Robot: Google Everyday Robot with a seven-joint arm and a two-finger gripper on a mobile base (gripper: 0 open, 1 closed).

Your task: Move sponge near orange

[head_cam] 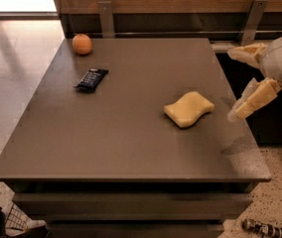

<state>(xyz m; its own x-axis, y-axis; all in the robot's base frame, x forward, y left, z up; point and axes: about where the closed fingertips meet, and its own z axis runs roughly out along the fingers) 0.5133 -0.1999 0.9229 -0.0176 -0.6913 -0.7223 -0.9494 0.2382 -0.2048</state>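
The pale yellow sponge [189, 108] lies flat on the grey table [126, 138], right of the middle. The orange [82, 44] sits at the table's far left corner, far from the sponge. My gripper [236, 83] is at the right edge of the view, above the table's right edge and just right of the sponge. Its two cream-yellow fingers [252, 100] are spread wide apart and hold nothing.
A dark blue-black wrapped snack bar [92, 79] lies on the table between the orange and the sponge, nearer the orange. A wooden wall with metal brackets [106, 18] runs behind the table. A dark object [263, 228] lies on the floor at lower right.
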